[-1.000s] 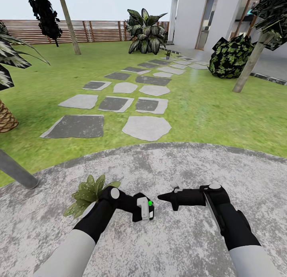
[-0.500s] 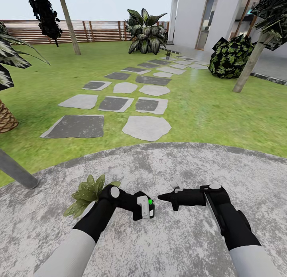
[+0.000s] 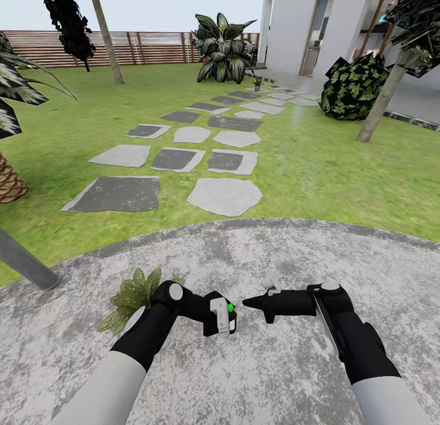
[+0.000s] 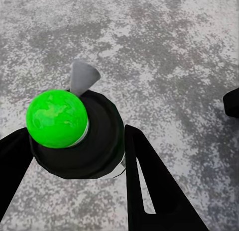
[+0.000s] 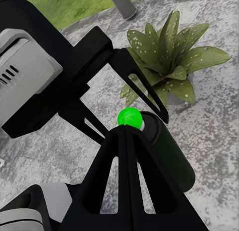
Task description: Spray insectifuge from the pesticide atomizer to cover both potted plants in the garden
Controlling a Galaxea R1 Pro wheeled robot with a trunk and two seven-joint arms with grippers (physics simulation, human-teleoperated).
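- The bottle (image 5: 167,151), dark green with a bright green cap, sits between the fingers of the left end effector (image 4: 74,156), low over the mottled patio (image 3: 256,364).
- It looks stiff, smooth and light. I judge a hold across the round body the safest, since a glossy cylinder can slip or twist.
- The right end effector (image 3: 249,302) points at it, seemingly narrowed and empty.
- One potted plant (image 5: 169,61) sits just beside the left arm.
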